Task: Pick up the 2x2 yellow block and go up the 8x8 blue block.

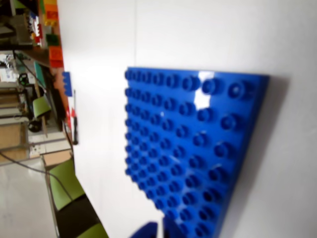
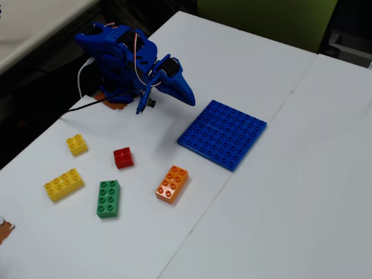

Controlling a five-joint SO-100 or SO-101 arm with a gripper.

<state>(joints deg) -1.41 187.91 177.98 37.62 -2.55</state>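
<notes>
Step in hand, as judged: approach to the 2x2 yellow block (image 2: 77, 143), not yet grasped.

Landmark: 8x8 blue block (image 2: 222, 133), flat on the white bench (image 2: 302, 203), nothing on its studs; fills the wrist view (image 1: 198, 148).

Located left of the landmark in the fixed view: 2x2 yellow block, upper left of the loose bricks, standing free, studs up; red 2x2 brick (image 2: 123, 157) between it and the landmark; orange brick (image 2: 172, 183) nearest the landmark, toward the front edge; green brick (image 2: 108, 199) and longer yellow brick (image 2: 63, 185) lower left, well apart from the landmark.

Gripper (image 2: 185, 96): folded low above the landmark's upper-left corner, empty, aimed at the landmark and away from the target; fingertips together in the fixed view, so apparently narrow.

Advice: swing left, well away from the landmark, passing clear of the red 2x2 brick; open wide before descent; square the jaws to two flat sides of the 2x2 yellow block, not its corners; descend upright, close low on the walls below the studs; avoid mistaking the longer yellow brick for the target; lift straight before returning over the landmark.
</notes>
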